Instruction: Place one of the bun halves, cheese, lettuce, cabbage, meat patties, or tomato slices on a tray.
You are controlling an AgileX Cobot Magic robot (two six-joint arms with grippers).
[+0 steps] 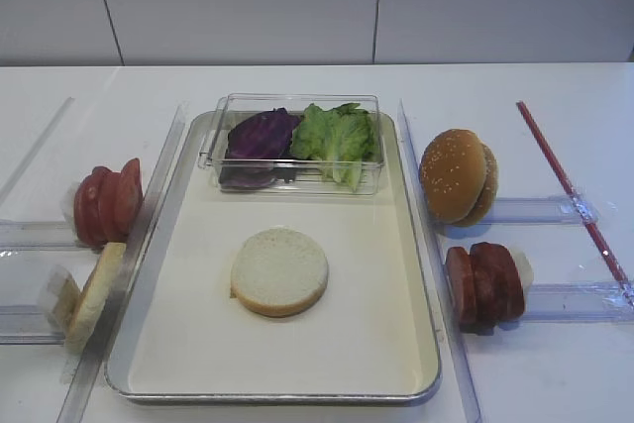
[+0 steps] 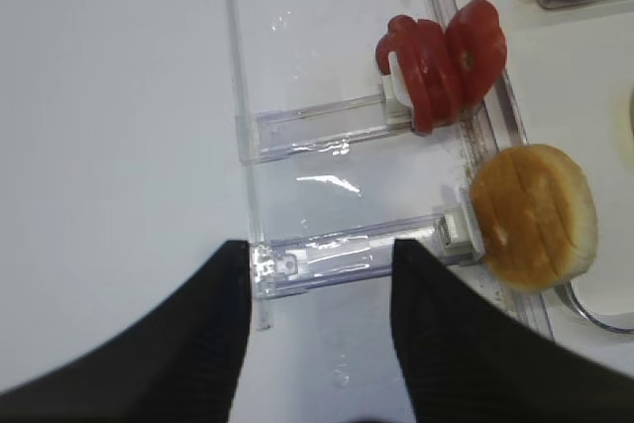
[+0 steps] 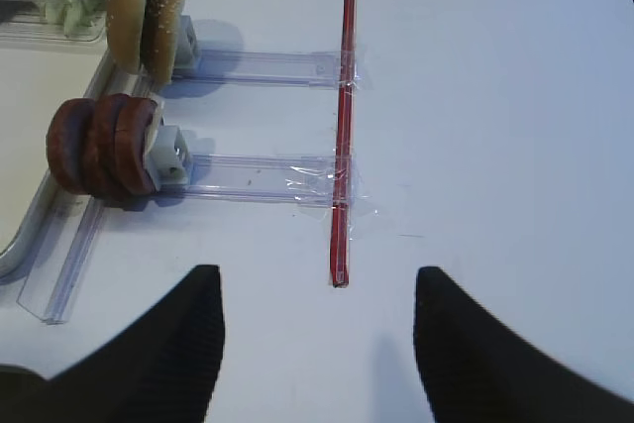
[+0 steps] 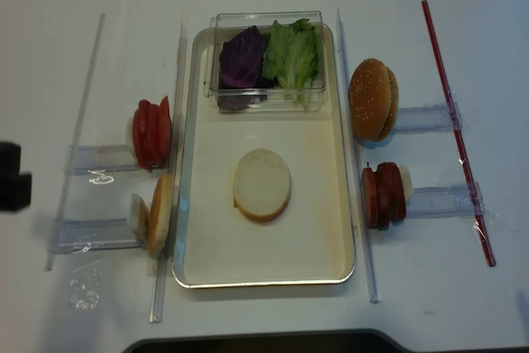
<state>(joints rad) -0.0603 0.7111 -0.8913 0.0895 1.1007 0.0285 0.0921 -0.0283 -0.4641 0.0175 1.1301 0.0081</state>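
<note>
so one bun half (image 1: 279, 270) already lies flat in the middle of the tray (image 1: 416, 274). my left gripper (image 2: 319, 274) is open and holds nothing. the tomato slices (image 2: 443, 64) stand on edge up ahead and a bit to the right of it, just outside the tray's left rim. another bun half (image 2: 534, 215) stands closer, also to the right. my right gripper (image 3: 319, 309) is open and empty too. the meat patties (image 3: 99, 144) stand on edge ahead and to its left, by the tray's right rim. each arm has its own food near.
</note>
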